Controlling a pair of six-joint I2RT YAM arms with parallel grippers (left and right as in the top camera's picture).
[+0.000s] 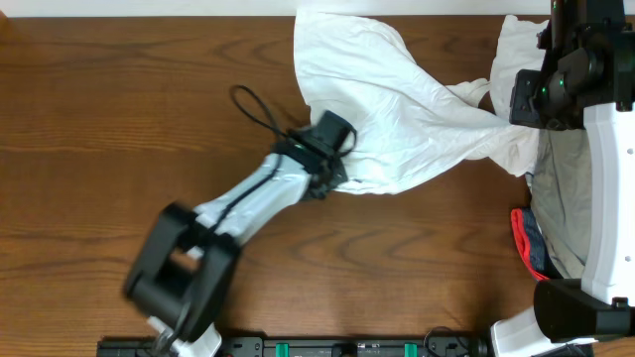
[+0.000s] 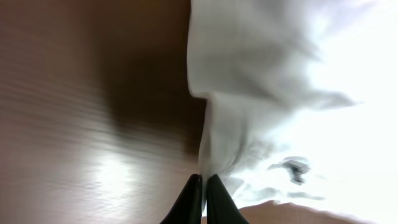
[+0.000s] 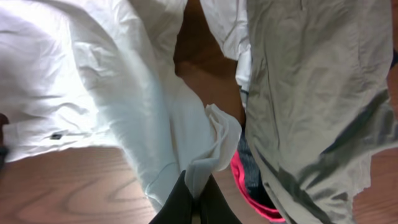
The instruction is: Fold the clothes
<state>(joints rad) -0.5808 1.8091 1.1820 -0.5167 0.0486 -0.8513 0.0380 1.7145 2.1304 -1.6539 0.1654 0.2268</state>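
While the left arm point(image 1: 248, 198) lies on a long diagonal from the near left corner, forearm low over the worktop point(image 1: 119, 119), its wrist sits at the lower left edge of the white garment point(image 1: 387, 99).

- Left jaws: pressed together, tips touching, with an edge of the white cloth pinched between them. The wrist view is blurred.
- A black cable loop point(image 1: 253, 104) stands off the left wrist, above bare wood.
- Right arm point(image 1: 605, 198): runs up the right edge, and its black wrist point(image 1: 551, 84) hangs over the garment's right end.
- Right jaws: closed on a bunched fold of the same garment, seen close in the wrist view.
- Garment: wrinkled, at far centre of the worktop. It is broad on the left and drawn into a narrow twisted band toward the right arm. A small dark label point(image 3: 56, 135) shows on the flat part.
- Heap at the right edge: khaki trousers point(image 1: 571, 193) lie crumpled beside the garment's right end, touching it.
- A red piece point(image 1: 523, 238) with dark cloth inside shows just under the trousers' left edge.
- More white cloth point(image 1: 511, 45) lies at far right. Cannot tell whether it is a separate piece.
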